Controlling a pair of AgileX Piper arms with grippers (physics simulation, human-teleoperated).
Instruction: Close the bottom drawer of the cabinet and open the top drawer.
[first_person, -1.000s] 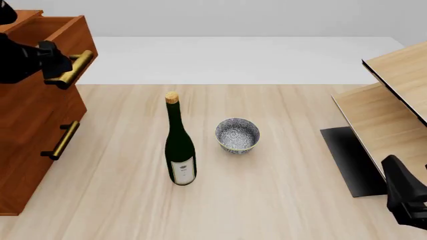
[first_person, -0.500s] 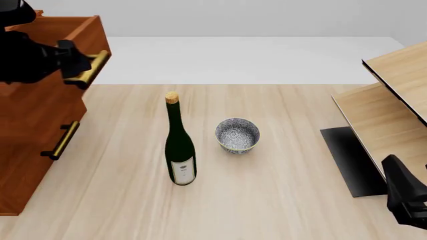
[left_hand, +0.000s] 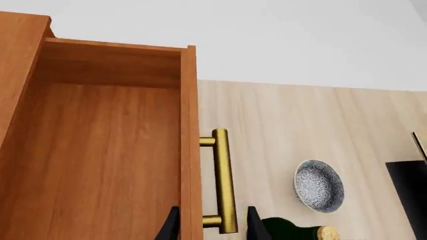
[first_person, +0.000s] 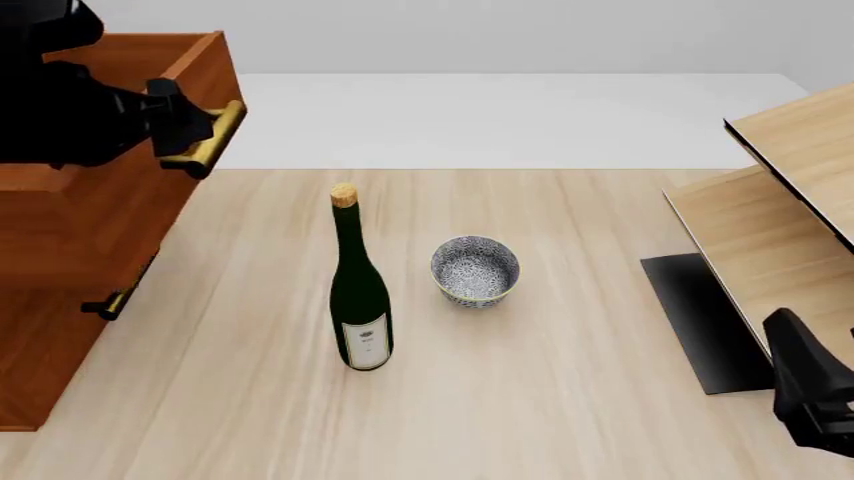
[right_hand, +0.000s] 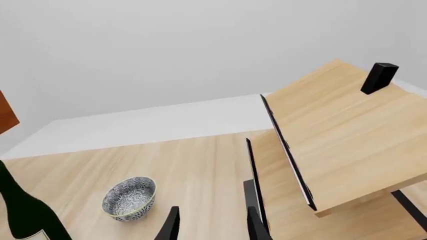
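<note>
While left end effector (first_person: 198, 128) pulls top drawer (first_person: 127, 190) open: 1 bottle (first_person: 358, 290), 1 bowl (first_person: 474, 270).

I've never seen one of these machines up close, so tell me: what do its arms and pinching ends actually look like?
Both arms are matte black all over, with blocky, angular segments. The left arm looks bulky, with rounded joints; only a chunky part of the right arm shows at the frame's corner. Each ends in jaws of two thin, flat black fingers that taper to points. No cables, labels or markings are visible.
</note>
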